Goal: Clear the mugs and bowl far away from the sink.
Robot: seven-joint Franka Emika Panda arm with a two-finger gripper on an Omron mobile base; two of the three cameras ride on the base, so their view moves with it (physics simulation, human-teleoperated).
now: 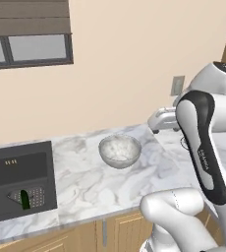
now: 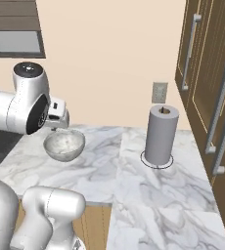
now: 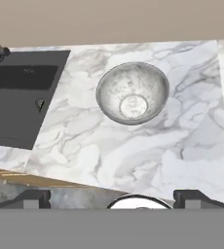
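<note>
Gripper [image 3: 112, 202] hung released, jaws wide, nothing between them. Bowl [image 3: 132, 92] sat upright on the marble counter [image 3: 148, 155], nearer its back edge, just right of the sink [image 3: 16, 104]. From the fingertips, bowl lay ahead and below; round, no long axis.

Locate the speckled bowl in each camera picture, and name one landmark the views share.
Left base view: bowl just right of centre, on the marble counter, right of the sink.
Right base view: bowl at middle left, below the arm.
Hand view: bowl above centre, seen from above.
Shared landmark: the marble counter under it.
</note>
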